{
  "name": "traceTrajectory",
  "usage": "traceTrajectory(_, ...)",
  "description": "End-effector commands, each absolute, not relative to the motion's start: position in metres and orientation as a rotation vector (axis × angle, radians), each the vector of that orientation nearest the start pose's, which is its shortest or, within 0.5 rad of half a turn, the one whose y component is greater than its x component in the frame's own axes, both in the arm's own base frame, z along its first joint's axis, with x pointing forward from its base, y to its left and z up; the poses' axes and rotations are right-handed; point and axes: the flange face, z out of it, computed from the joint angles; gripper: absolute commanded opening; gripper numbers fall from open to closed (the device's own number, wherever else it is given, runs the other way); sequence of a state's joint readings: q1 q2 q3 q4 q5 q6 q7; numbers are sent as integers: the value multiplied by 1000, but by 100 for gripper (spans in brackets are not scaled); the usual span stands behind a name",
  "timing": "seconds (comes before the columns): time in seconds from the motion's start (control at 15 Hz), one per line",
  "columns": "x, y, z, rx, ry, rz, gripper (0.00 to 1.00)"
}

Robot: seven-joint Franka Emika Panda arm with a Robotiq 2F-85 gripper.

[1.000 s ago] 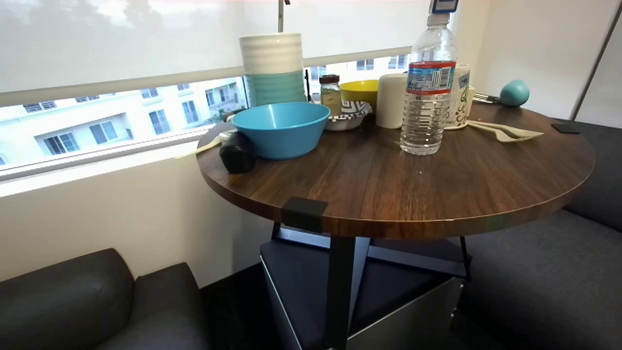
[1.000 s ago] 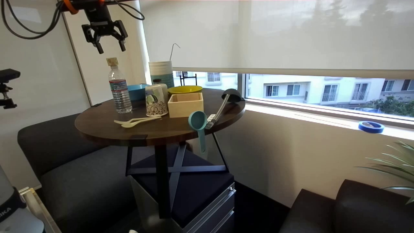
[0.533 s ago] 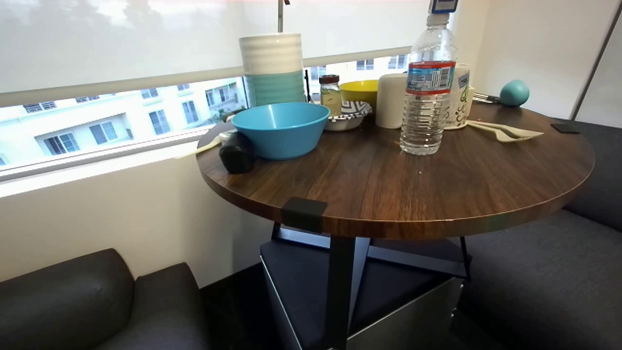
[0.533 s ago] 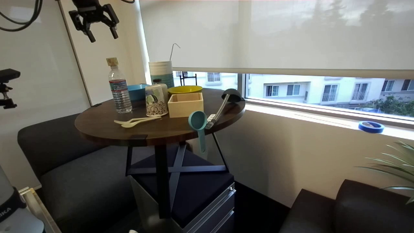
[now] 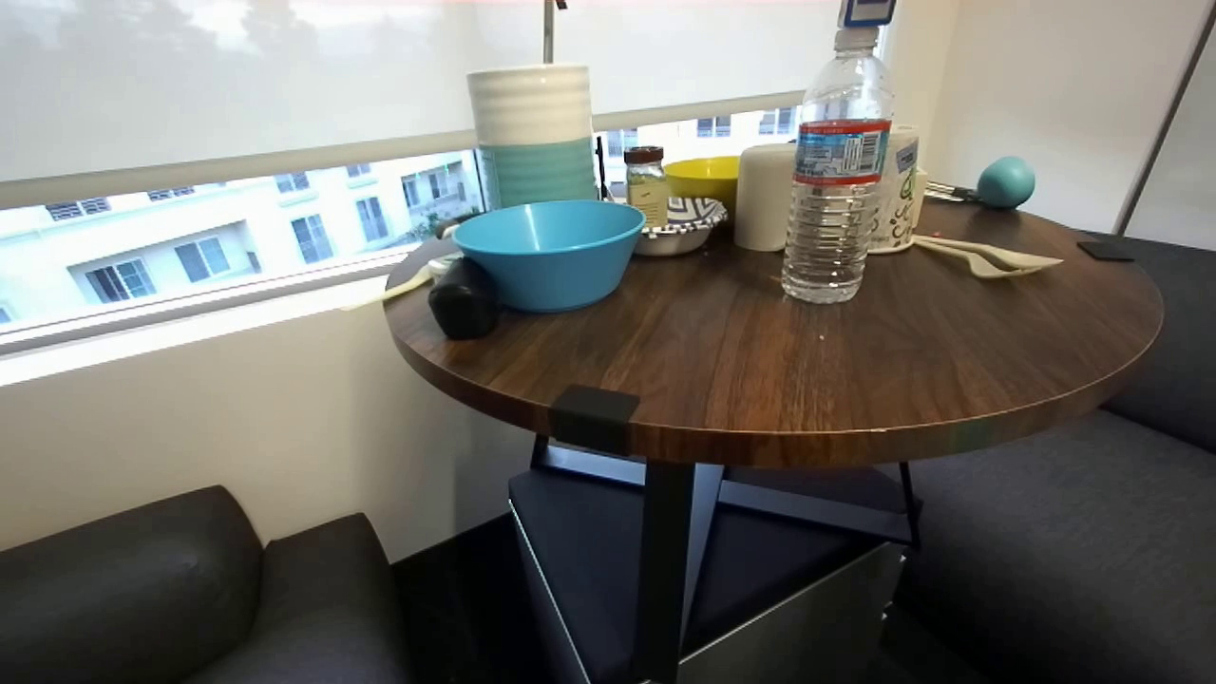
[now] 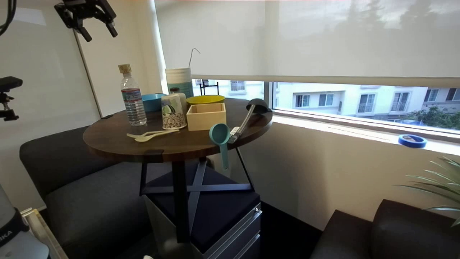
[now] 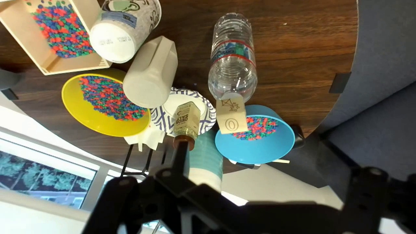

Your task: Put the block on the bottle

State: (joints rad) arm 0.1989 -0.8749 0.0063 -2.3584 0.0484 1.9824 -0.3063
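On top of the tall, clear, ribbed plastic bottle (image 6: 133, 104) sits the small, pale tan, square-cut wooden block (image 7: 231, 115), just where the task wants it. In an exterior view the black, jointed, metal-looking hand (image 6: 100, 35) hangs above and to one side, spread wide, holding nothing and touching neither. The likeliest trouble from here is a topple: in both exterior views the block seems to overhang more on one side, so a brush from the hand on a low swing, or a knock to the round, dark brown, wood-grained desk (image 5: 722, 370), could shake it loose or tip the bottle too. Against a second ago, the hand is higher and farther from the bottle, while block and bottle stand unmoved
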Motion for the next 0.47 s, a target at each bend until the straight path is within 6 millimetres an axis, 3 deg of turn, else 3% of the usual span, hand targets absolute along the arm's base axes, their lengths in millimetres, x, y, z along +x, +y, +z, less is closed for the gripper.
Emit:
traceTrajectory(0.0, 304, 67, 662, -2930, -749, -781, 100)
traceTrajectory(0.4, 301, 66, 660, -2928, -745, -788, 100)
